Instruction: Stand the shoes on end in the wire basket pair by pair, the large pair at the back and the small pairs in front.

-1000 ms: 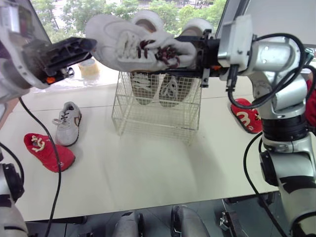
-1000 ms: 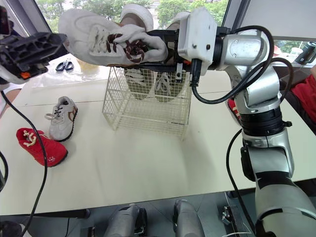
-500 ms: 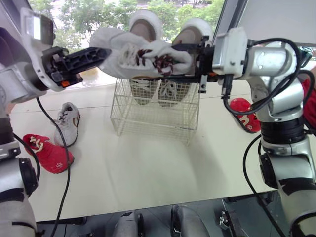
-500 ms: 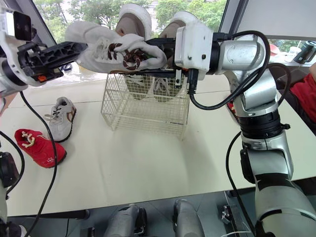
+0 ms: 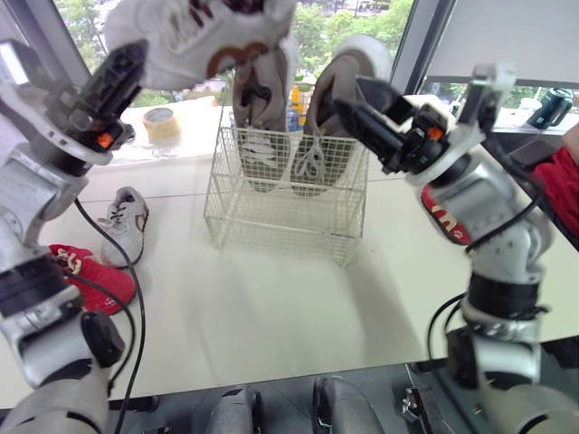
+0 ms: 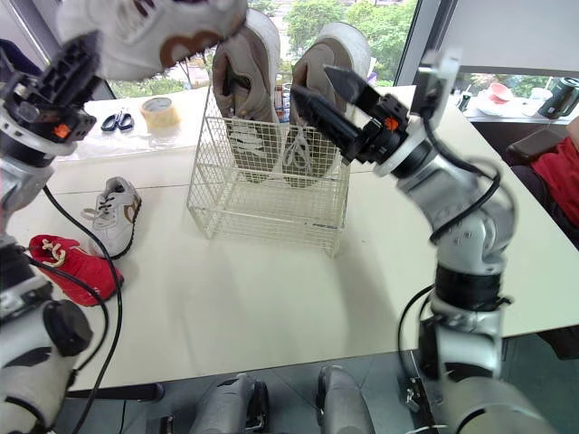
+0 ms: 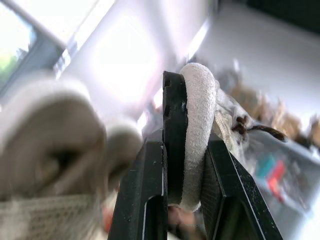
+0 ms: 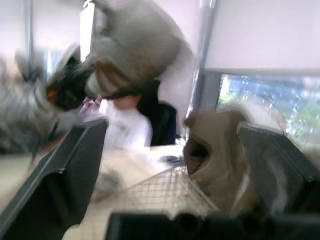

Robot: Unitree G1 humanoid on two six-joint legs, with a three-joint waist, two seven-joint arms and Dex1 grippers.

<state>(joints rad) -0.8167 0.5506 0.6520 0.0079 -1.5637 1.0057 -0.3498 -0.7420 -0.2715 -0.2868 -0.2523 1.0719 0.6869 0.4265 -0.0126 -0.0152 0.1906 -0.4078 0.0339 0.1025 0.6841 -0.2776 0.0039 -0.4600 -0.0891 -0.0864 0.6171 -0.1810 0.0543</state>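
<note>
While the left gripper pinches the white sneaker by its toe, high above the wire basket's left corner, the right gripper hangs spread and empty at the basket's upper right. Large pair stands on end inside, at the back.

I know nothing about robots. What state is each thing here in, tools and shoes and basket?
Left tool: shut on white shoe, held high.
Right tool: open, empty.
Wire basket: upright, holding large pair.
Large pair: standing on end, toes down.
Grey shoe: lying on table.
Red shoe: lying beside grey shoe.
</note>
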